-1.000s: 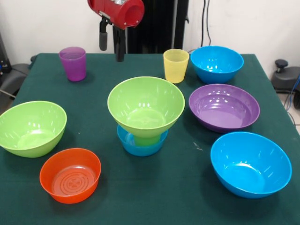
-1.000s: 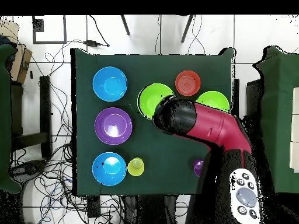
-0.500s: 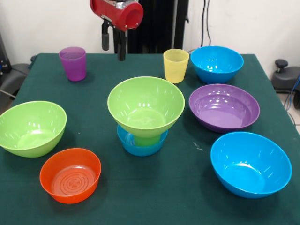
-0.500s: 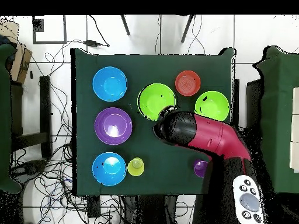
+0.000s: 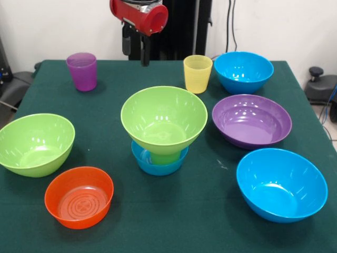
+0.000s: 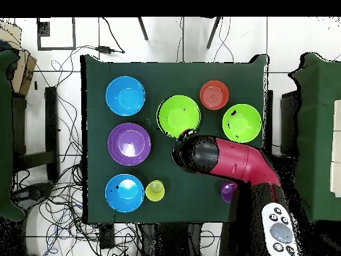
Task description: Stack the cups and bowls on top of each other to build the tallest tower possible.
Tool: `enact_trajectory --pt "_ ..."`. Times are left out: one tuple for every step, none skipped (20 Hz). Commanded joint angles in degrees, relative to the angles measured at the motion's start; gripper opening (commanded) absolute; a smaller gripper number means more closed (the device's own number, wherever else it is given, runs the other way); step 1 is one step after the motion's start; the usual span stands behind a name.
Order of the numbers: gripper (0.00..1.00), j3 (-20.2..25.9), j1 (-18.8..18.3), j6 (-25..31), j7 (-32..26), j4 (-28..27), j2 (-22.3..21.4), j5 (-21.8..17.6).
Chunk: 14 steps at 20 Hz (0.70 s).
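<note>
In the front view, a lime green bowl (image 5: 36,144) sits upright at the left edge of the green table (image 5: 184,211), with the small orange bowl (image 5: 79,196) just beside it toward the camera. Farther back on the left stands the purple cup (image 5: 82,71), upright and alone.

The gripper (image 5: 135,48) hangs from the red arm (image 5: 139,14) above the table's far edge, between the purple cup and the yellow cup (image 5: 197,74). Its two dark fingers (image 5: 144,51) point down with a gap between them and nothing in that gap, so the claw is released and touches no object.

At the middle of the table stands the tower (image 5: 162,134): a small blue bowl (image 5: 159,163) on the cloth, a green cup (image 5: 164,157) standing in it, and a second lime green bowl (image 5: 164,119) resting on that cup, mouth up.

The yellow cup stands upright behind the tower to the right, near a blue bowl (image 5: 243,71) in the far right corner. In front of that bowl lies the wide purple bowl (image 5: 251,120), and nearer still a large blue bowl (image 5: 281,184).

In the overhead view, the arm (image 6: 230,160) reaches in from the bottom right, its dark end beside the tower's green bowl (image 6: 178,115); the purple cup (image 6: 228,192) shows partly at its lower edge.
</note>
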Motion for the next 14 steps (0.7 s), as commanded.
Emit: enact_trajectory --pt "1.00 6.39 0.35 -1.88 -7.32 2.79 0.22 -4.49" --pt "1.00 6.43 0.37 -1.64 -7.29 2.69 0.19 -4.53" --pt "1.00 6.43 0.51 -1.35 -7.19 2.45 0.20 -4.57" --pt "1.00 6.46 0.53 -1.00 -7.25 2.32 0.14 -4.54" --pt "1.00 6.52 0.54 -0.78 -7.30 2.19 0.15 -4.48" --pt "1.00 6.58 0.54 -0.57 -7.34 2.06 0.16 -4.43" --pt "1.00 6.59 0.57 -0.53 -7.31 2.03 0.16 -4.41" --pt "1.00 6.64 0.59 -0.51 -7.25 2.03 0.22 -4.34" --pt "1.00 6.65 0.71 -0.46 -7.15 1.98 0.24 -4.31" --pt "1.00 6.52 0.89 -0.25 -6.97 1.88 0.17 -4.31" --pt "1.00 6.43 1.05 -0.04 -6.86 1.91 0.00 -4.28" --pt "1.00 6.34 1.20 0.16 -6.75 1.95 -0.17 -4.26" --pt "1.00 6.29 1.37 0.22 -6.62 2.24 -0.46 -4.18" --pt "1.00 6.22 1.47 0.45 -6.57 2.31 -0.62 -4.14"
